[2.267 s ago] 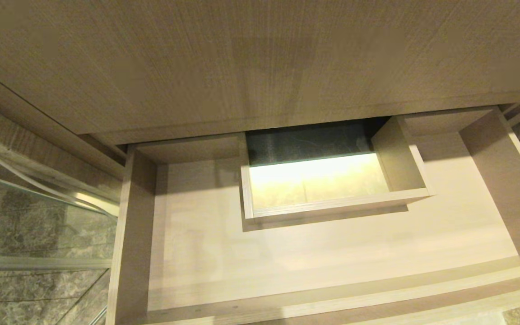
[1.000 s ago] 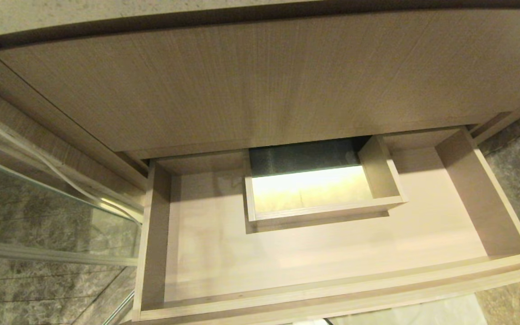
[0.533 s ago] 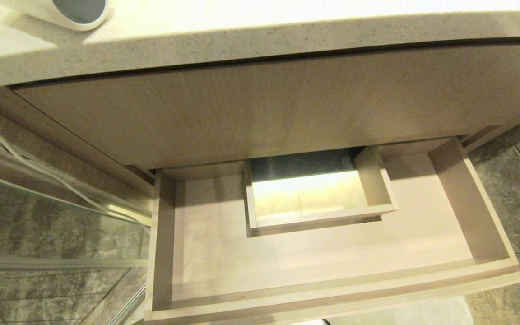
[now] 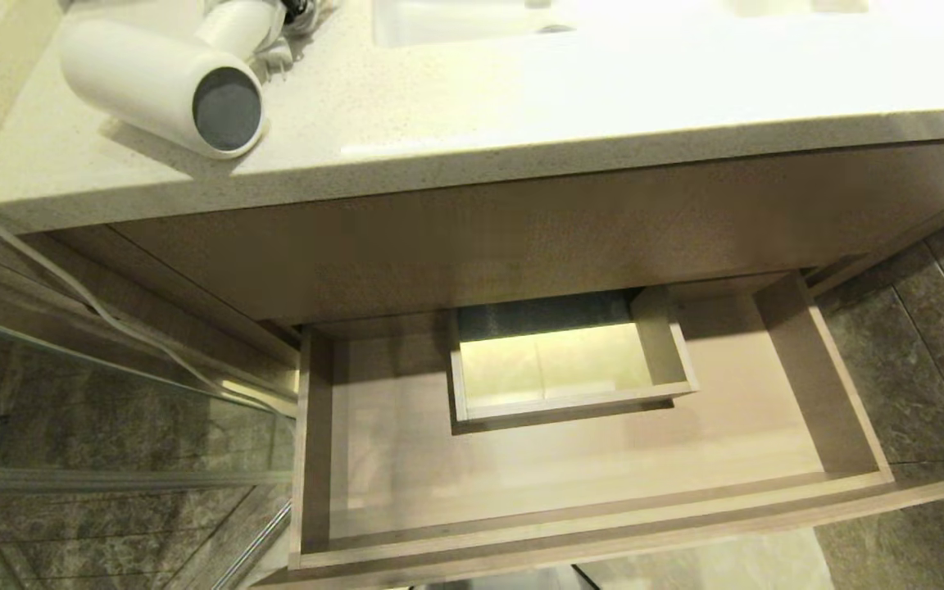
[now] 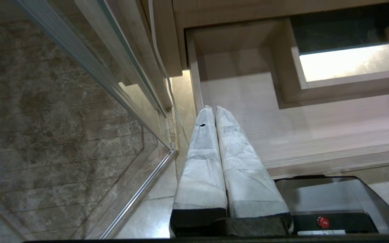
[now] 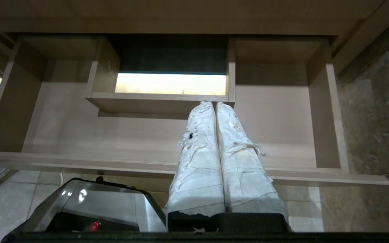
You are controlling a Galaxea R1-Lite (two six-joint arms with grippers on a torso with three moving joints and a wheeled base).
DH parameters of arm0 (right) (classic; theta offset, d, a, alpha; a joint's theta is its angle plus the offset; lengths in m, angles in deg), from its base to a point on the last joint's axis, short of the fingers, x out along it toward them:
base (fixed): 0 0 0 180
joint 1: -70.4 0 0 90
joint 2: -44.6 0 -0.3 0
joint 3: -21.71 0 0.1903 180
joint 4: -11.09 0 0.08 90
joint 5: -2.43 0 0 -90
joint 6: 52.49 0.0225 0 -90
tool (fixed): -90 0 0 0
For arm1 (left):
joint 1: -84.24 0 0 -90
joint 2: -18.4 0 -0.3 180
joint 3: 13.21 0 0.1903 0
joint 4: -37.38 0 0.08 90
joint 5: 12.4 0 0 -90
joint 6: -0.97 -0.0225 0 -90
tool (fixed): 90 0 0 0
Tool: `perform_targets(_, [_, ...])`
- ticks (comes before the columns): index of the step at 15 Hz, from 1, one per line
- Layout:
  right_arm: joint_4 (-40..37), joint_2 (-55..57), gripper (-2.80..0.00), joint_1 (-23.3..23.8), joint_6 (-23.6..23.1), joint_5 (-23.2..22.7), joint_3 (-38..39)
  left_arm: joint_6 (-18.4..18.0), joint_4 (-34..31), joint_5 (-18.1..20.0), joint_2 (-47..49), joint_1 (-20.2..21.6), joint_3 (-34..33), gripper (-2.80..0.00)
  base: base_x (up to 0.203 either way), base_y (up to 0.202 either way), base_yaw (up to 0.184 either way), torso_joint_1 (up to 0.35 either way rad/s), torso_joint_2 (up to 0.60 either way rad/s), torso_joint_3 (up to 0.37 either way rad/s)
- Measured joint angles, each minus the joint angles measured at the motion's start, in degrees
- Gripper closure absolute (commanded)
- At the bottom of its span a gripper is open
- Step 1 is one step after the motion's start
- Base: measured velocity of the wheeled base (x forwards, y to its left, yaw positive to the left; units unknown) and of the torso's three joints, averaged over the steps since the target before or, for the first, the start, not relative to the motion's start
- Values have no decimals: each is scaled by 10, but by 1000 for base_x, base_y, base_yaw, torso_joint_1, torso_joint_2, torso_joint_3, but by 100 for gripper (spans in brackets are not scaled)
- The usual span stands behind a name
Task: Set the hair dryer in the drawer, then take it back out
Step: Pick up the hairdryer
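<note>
Hair dryer [image 4: 162,86] handle cut off by top edge; drawer [image 4: 595,524] front face hidden.

A pale speckled worktop [image 4: 456,123] is seen above, with a sink [image 4: 439,20] set into it. Grey marbled floor tiles [image 4: 914,369] are laid below, and a glass panel [image 4: 95,410] is fitted alongside.

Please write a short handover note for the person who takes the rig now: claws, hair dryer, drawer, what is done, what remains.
Left claw: shut, empty, parked low by the drawer's left front corner.
Right claw: shut, empty, parked low before the drawer front.
Hair dryer: lying on the countertop, far left, grey end toward the edge.
Drawer: pulled open, nothing in it.
Done: drawer open.
Left: grasp the dryer, place it in the drawer, take it out again.
</note>
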Motion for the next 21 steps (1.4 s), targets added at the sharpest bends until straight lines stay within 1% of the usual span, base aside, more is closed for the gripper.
perform_targets(6, [0, 0, 0, 0, 0, 0, 0, 0, 0, 0, 0, 0, 0, 0, 0, 0, 0, 293, -586, -295])
perform_targets(14, [0, 0, 0, 0, 0, 0, 0, 0, 0, 0, 0, 0, 0, 0, 0, 0, 0, 191, -366, -185])
perform_targets(21, [0, 0, 0, 0, 2, -1, 0, 1, 0, 0, 0, 1, 0, 0, 0, 0, 0, 8, -17, -7])
